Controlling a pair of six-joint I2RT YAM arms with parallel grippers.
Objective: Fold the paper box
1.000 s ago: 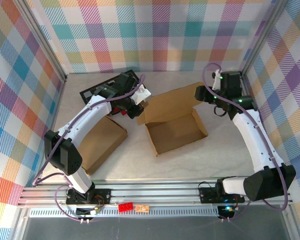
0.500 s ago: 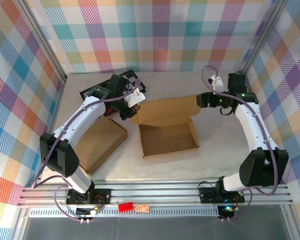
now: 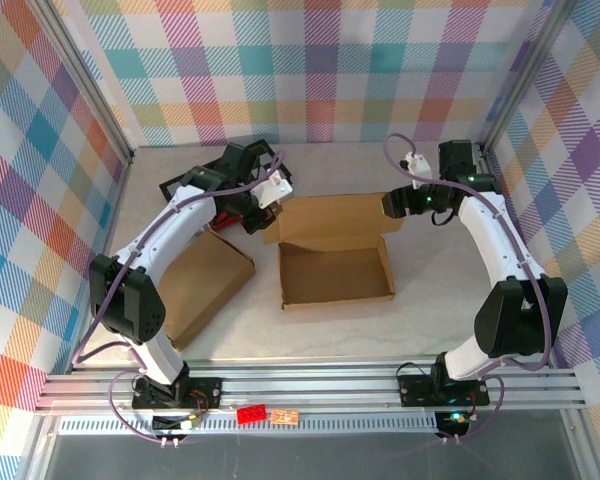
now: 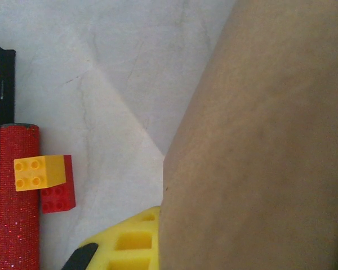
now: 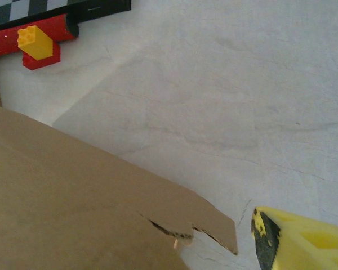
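The brown paper box [image 3: 337, 272] lies open in the middle of the table, its lid flap [image 3: 335, 215] spread toward the back. My left gripper [image 3: 265, 217] is at the flap's left corner and shut on it. In the left wrist view the cardboard [image 4: 259, 140] covers the right side, pressed against one yellow finger [image 4: 124, 250]. My right gripper [image 3: 389, 205] stands open at the flap's right edge. In the right wrist view the flap's torn corner [image 5: 214, 222] lies just left of a yellow finger [image 5: 296, 242], apart from it.
A second brown cardboard box [image 3: 205, 285] lies at the left. A black board [image 3: 195, 180] sits at the back left, with a red roller [image 4: 19, 197], a yellow brick [image 4: 39, 171] and a red brick [image 4: 59, 194] by it. Metal frame posts and checked walls enclose the table.
The box has slid left and turned square to the table with the left gripper on its flap. The right gripper has moved left, staying at the flap's right edge.
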